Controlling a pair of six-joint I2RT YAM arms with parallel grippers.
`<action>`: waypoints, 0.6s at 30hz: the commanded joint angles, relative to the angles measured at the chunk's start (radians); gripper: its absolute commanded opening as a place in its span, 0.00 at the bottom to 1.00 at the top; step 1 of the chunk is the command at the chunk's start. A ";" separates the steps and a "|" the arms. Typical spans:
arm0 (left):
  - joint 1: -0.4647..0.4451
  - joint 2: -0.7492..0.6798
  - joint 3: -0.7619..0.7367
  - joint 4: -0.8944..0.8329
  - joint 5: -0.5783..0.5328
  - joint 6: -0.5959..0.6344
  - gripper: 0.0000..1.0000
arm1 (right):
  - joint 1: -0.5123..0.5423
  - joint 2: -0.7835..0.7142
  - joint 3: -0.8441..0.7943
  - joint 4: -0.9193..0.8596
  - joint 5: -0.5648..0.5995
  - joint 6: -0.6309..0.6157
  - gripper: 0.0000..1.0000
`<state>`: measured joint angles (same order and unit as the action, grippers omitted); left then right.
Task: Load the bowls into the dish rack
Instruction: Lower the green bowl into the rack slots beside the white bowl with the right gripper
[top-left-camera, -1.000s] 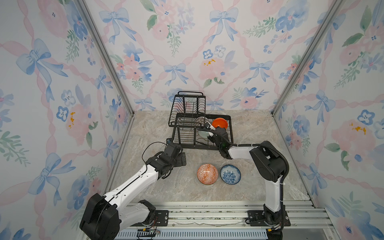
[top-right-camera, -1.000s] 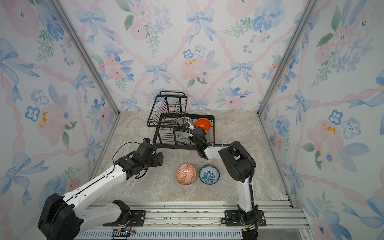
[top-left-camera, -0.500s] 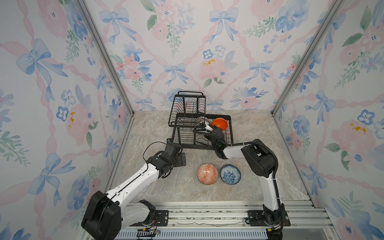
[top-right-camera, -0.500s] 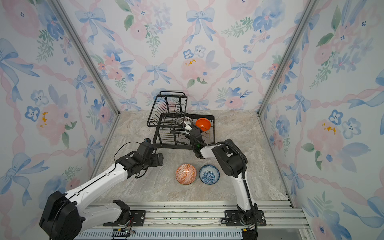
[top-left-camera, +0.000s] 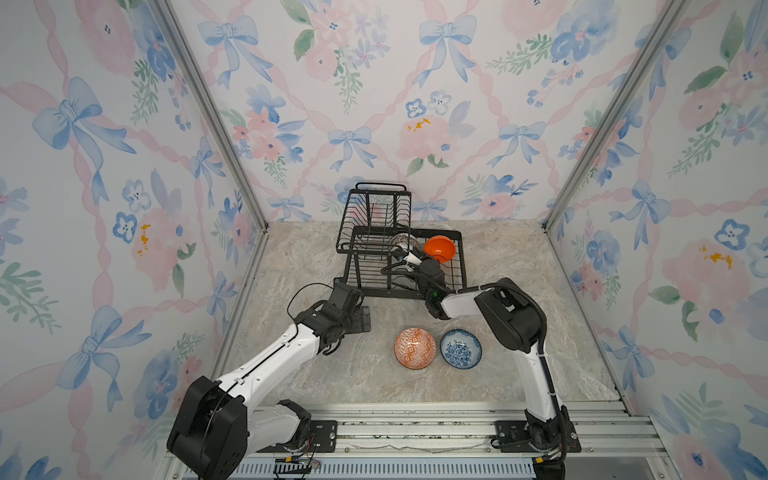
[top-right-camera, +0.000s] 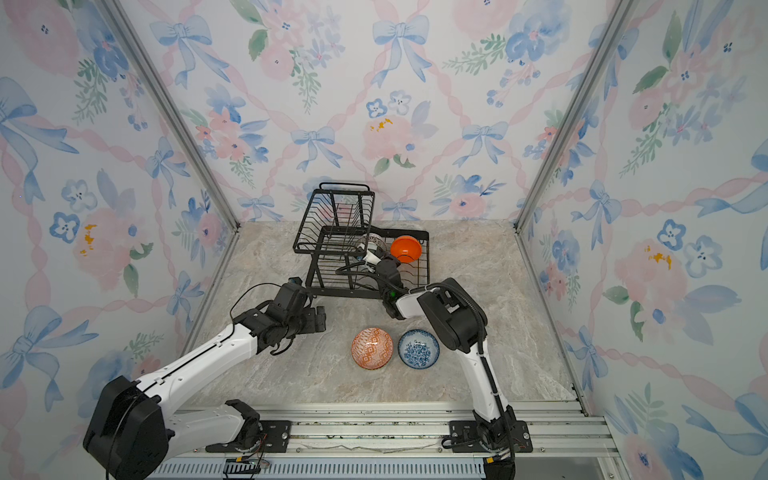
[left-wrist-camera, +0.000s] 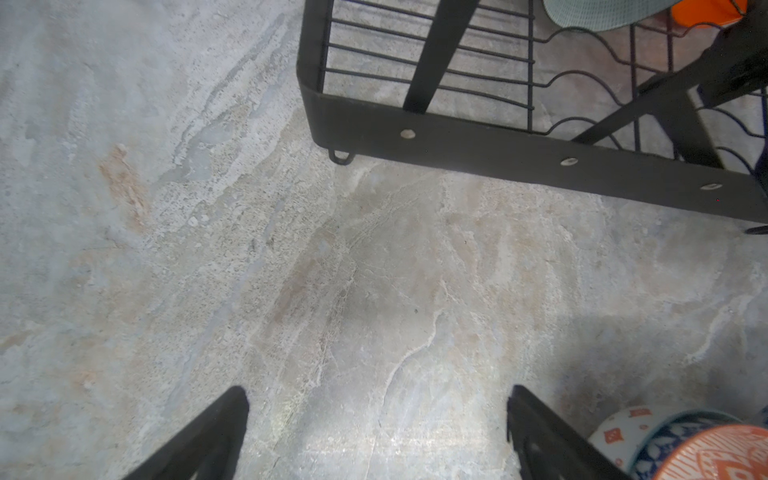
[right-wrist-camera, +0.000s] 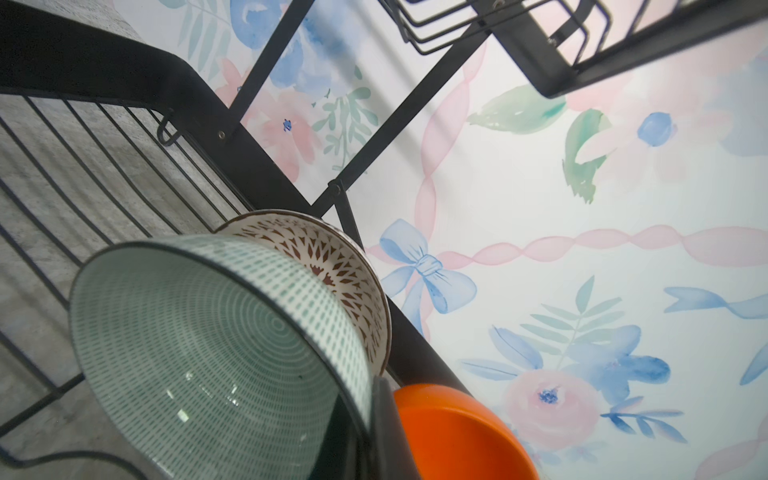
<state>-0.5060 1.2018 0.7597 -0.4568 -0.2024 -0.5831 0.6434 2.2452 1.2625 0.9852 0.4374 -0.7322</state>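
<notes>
Right claw pinches, apparently by its thin rim, the glazed green-patterned bowl, judged light, brittle and slick, inside the dish rack, orange bowl just beside it, while left claw hangs spread above the desk.

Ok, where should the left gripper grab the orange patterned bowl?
Take the orange patterned bowl by its rim from above, on the side facing the left gripper: it sits mouth up, and the blue bowl crowds the far side.

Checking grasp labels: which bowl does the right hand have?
The green-dashed bowl, pinched at its rim by the right hand; the brown-lattice bowl sits behind it, the plain orange bowl beside.
</notes>
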 joint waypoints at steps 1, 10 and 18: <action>0.007 0.006 0.009 0.010 0.010 0.016 0.98 | 0.004 -0.012 0.028 0.026 -0.023 0.037 0.00; 0.009 -0.007 0.000 0.009 0.011 0.015 0.98 | 0.001 -0.069 -0.006 -0.065 -0.036 0.078 0.00; 0.009 -0.032 -0.010 0.010 0.012 0.012 0.98 | 0.001 -0.103 -0.021 -0.121 -0.022 0.097 0.00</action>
<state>-0.5034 1.1942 0.7593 -0.4500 -0.1993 -0.5827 0.6430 2.2002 1.2453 0.8680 0.4122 -0.6731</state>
